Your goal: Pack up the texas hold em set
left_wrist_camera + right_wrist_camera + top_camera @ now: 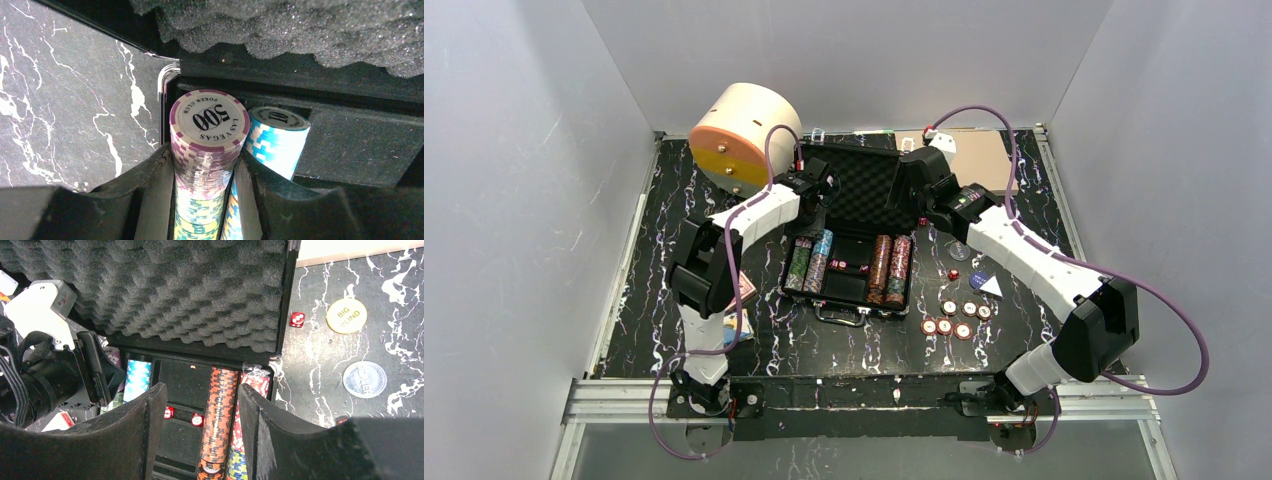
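Observation:
The black briefcase (842,313) lies open mid-table with its foam lid (864,180) upright. Chip rows fill its side slots. My left gripper (814,200) reaches into the back left corner, and its fingers (150,195) press both sides of the purple and green chip row (207,150), with a blue row (275,142) beside it. My right gripper (202,390) hangs open above the case's right half, nothing between its fingers. An orange row (220,415) and two red dice (169,412) lie below it. Loose chips (949,320), a red die (953,273) and round buttons (977,279) lie right of the case.
A big cream cylinder (744,138) stands at the back left, close to my left arm. A flat tan board (979,155) lies at the back right. A yellow BIG BLIND button (346,315) and a grey button (365,379) rest on the mat. Card decks (742,292) sit by the left arm.

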`<state>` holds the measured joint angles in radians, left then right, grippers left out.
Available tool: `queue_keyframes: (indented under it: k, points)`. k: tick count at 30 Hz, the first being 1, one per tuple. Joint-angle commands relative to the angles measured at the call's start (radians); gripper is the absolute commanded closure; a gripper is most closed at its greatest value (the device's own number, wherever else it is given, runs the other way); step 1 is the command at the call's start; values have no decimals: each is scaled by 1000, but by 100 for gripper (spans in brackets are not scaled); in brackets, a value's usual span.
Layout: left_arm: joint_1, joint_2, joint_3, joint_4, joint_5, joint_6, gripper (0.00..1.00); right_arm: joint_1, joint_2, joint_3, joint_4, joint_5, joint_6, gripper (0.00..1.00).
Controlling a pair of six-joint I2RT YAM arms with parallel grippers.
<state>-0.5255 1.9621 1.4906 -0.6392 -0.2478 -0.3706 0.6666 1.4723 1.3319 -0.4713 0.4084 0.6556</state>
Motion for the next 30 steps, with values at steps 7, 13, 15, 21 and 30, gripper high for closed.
queue_keyframes:
  k: [7,13,15,21,30]
  points:
    - [-11,-117,-35,-33,47,-17,100,-6,-33,-6,33,-28,-3,38]
    - [-11,-150,-135,24,75,26,100,-7,-17,-100,216,-255,-57,48]
    - [-11,-175,-178,63,83,31,100,-6,-17,-159,293,-324,-39,53]
    - [-11,-203,-246,82,84,51,100,-5,21,-231,421,-402,-1,55]
    - [-8,-205,-333,91,66,20,100,14,127,-223,522,-442,31,54]
